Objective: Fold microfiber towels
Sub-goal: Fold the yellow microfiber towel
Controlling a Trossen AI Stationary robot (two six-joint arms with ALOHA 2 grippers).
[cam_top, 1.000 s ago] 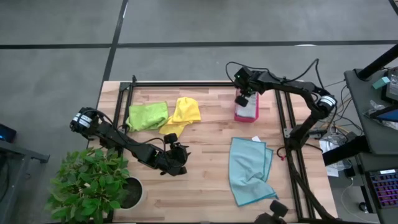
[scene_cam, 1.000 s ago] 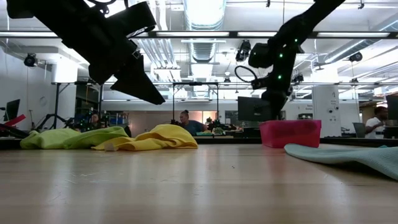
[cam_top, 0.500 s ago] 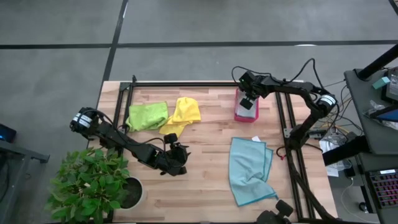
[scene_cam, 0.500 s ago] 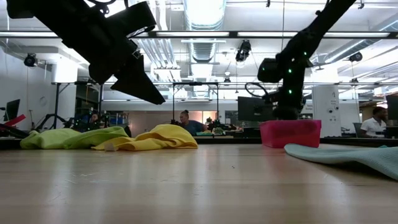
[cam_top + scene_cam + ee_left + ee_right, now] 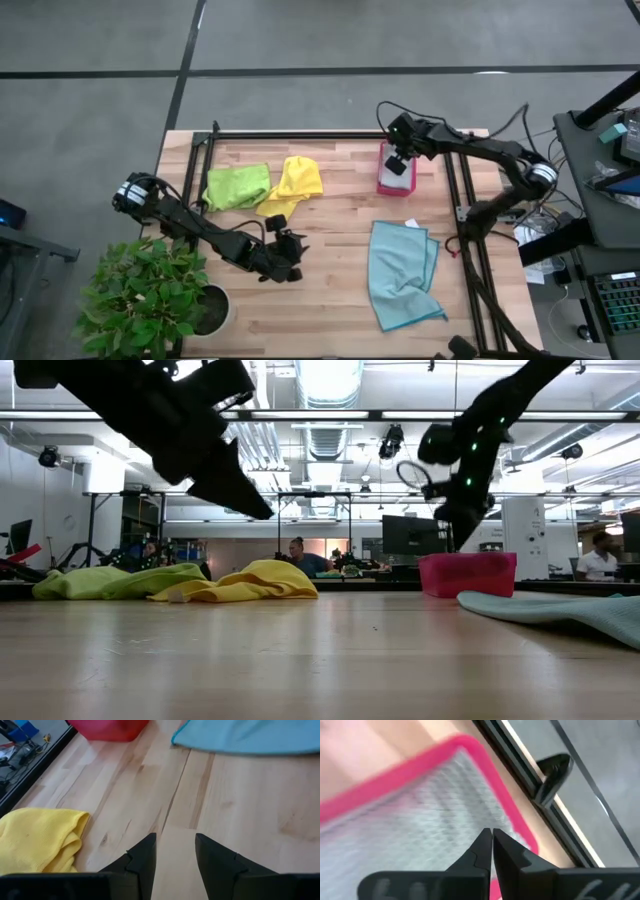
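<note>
High view: right gripper hovers over the pink tray, fingers pinched together, empty.
Left gripper narrowly parted above bare wood; green towel, yellow towel, blue towel lie apart.

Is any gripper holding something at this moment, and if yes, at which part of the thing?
Nothing is held. The left gripper is open over bare table; the right gripper is shut and empty above the pink tray.

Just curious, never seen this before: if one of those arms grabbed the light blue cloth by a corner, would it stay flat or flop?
The light blue towel would probably flop: it already lies wrinkled, with overlapping layers. It looks thin, so likely light. Pushed, it would probably bunch rather than slide.
</note>
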